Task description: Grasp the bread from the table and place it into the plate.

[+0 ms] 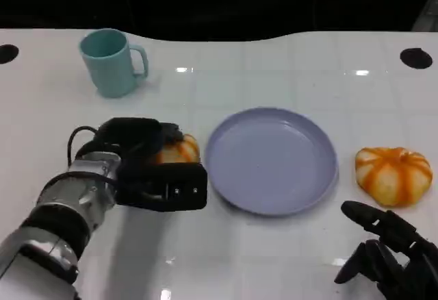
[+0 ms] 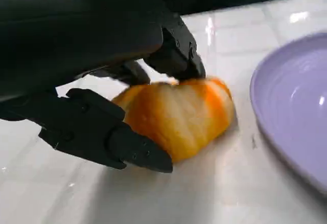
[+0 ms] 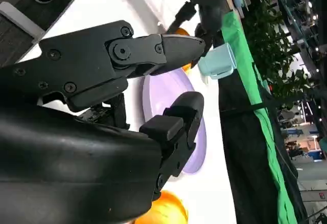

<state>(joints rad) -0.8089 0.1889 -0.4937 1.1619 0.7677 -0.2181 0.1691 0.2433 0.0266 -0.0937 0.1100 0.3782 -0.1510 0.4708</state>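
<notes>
step in hand: the grasp, late stage. left hand (image 1: 147, 166) sits over a bread (image 1: 179, 151) on the white desk (image 1: 274, 252), just left of the lilac plate (image 1: 301, 177). in the left wrist view the fingers (image 2: 115, 137) lie on either side of this bread (image 2: 179, 116), one against its near flank and another over its far top edge, so the hand is still closing on the piece. the bread's underside seems in contact with the desk, so i judge it not yet gripped or lifted. slight blur on the bread edge; contact of the lower finger cannot be confirmed exactly.

a second bread (image 1: 393, 175) lies on the desk to the right of the plate, apart from its rim. right hand (image 1: 387, 255) rests low near the desk edge, close to that piece but not touching it; fingers apart, holding nothing.

plate holds nothing so far. teal mug (image 1: 111, 62) stands well behind the left hand, out of the path.

next move, as judged: close the grip, lift straight up enough to clear the plate rim, carry a short way toward the plate centre, lower, release. the travel is short since bread and rim are nearly side by side. risks: soft rounded loaf may slip or roll out of a two-sided pinch; a low carry could knock the rim and shift the plate.
</notes>
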